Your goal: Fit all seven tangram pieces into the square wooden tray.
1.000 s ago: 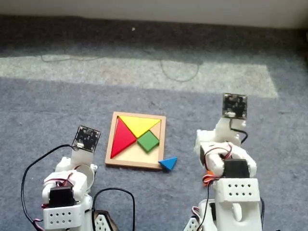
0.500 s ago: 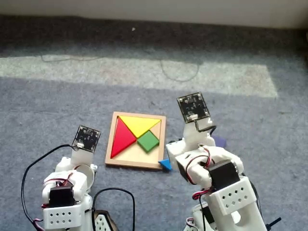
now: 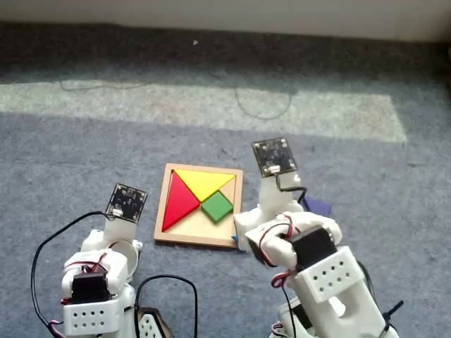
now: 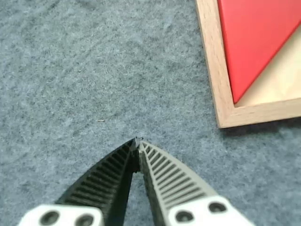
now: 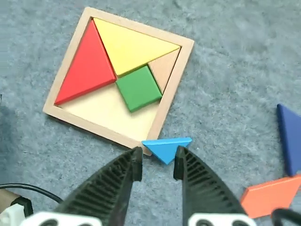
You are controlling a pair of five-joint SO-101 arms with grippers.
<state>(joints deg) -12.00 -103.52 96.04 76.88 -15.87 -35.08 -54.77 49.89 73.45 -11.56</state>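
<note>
Grey-blue carpet (image 3: 84,155) covers the whole work surface, with a paler band across the far side. On the left, the left gripper (image 4: 138,143) hangs low over bare carpet with its ribbed fingers pressed together on nothing, just beside a corner of the square wooden tray (image 5: 169,92).

The tray lies flat between the two arms. It holds a large red triangle (image 5: 84,66), a large yellow triangle (image 5: 129,44), a green square (image 5: 138,88) and a small peach triangle, all seated flush. About a third of the floor is bare, so most of the fitting looks done.

A small light-blue wooden triangle (image 5: 165,147) lies with one tip up on the rim at the tray's near corner. The right gripper (image 5: 157,155) is poised over it with jaws apart, its tips to either side of the triangle's lower point. I cannot tell whether they touch it.

This piece should handle as light, thin and rigid, with a smooth painted face that may slip. Having no parallel sides, it could squirt out of a pinch across the slanted edges. Gripping from the long edge to the opposite point, pressing slightly into the soft pile, seems the safer hold.

Further right, a dark-blue flat piece (image 5: 289,141) and an orange parallelogram (image 5: 270,197) wait on the carpet, well apart from the tray.
</note>
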